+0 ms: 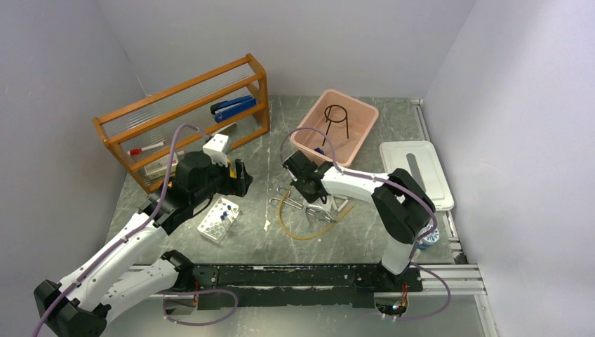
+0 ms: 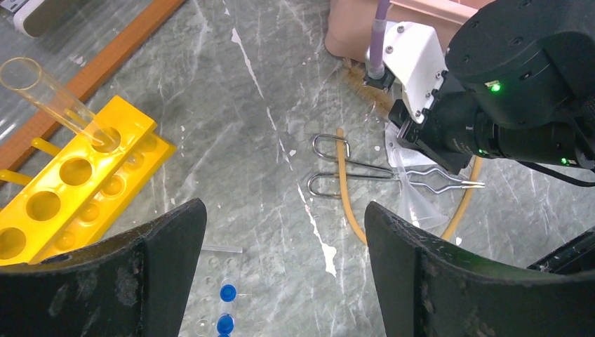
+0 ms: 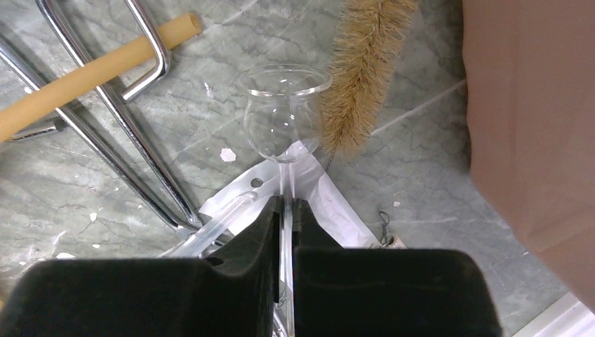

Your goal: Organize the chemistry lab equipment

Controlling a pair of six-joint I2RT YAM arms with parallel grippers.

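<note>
Pinching a glass funnel (image 3: 286, 116), right end effector (image 3: 284, 217) sits beside pink bin (image 3: 533, 105); left end effector (image 2: 282, 210) spread.

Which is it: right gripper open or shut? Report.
Shut. In the right wrist view, the right gripper is clamped on the thin stem of the clear glass funnel, with almost no gap left.

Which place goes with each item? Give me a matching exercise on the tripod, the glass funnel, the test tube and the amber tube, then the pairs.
Things:
1. black wire tripod
2. glass funnel
3. clear test tube
4. amber tube

Places:
A. slanting in the yellow rack
B. inside the pink bin
C. stem pinched between the right fingers
D. lying on the table, crossing the metal tongs

Pairs: 1-B, 2-C, 3-A, 4-D
</note>
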